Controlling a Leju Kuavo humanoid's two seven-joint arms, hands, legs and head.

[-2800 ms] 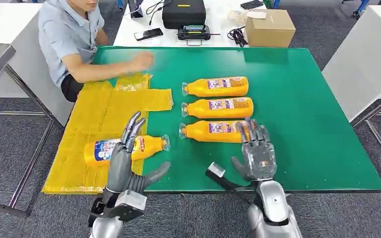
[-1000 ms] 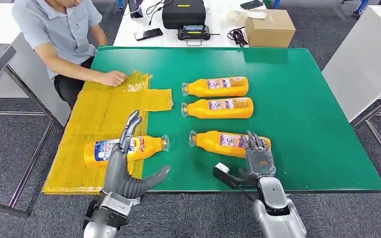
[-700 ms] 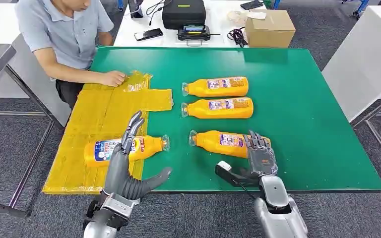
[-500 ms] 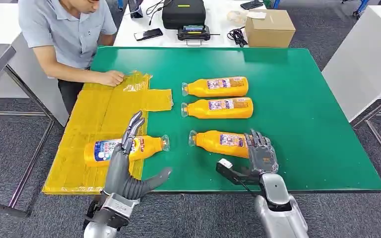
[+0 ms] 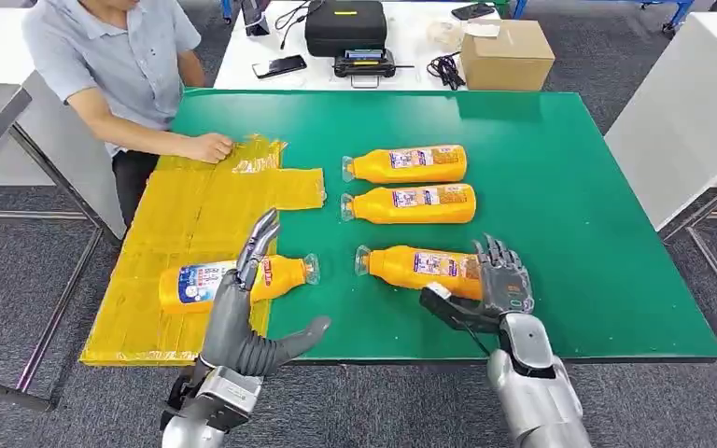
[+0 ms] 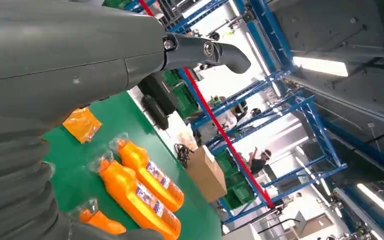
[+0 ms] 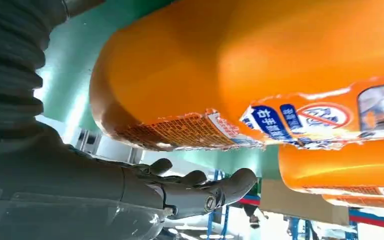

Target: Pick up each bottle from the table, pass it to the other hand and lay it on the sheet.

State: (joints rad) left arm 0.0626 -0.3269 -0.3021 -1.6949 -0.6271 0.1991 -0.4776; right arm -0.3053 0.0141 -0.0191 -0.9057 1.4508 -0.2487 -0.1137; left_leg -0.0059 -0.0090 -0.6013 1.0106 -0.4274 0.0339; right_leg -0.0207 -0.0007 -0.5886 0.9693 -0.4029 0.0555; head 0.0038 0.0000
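The right hand (image 5: 497,285) sits at the base end of the nearest bottle (image 5: 417,268) on the green table (image 5: 597,233), fingers (image 5: 495,257) apart and arched over its base and the thumb stretched below it; whether they touch it cannot be told. The left hand (image 5: 247,308) hovers with fingers spread and straight, holding nothing, above the bottle on the sheet (image 5: 215,280), which lies on the yellow sheet (image 5: 187,210). Beyond the right fingers lie two more bottles (image 5: 409,184), side by side. A person's hand (image 5: 207,147) rests on the sheet's far edge. Half a second ago the right hand sat higher and nearer the table's edge.
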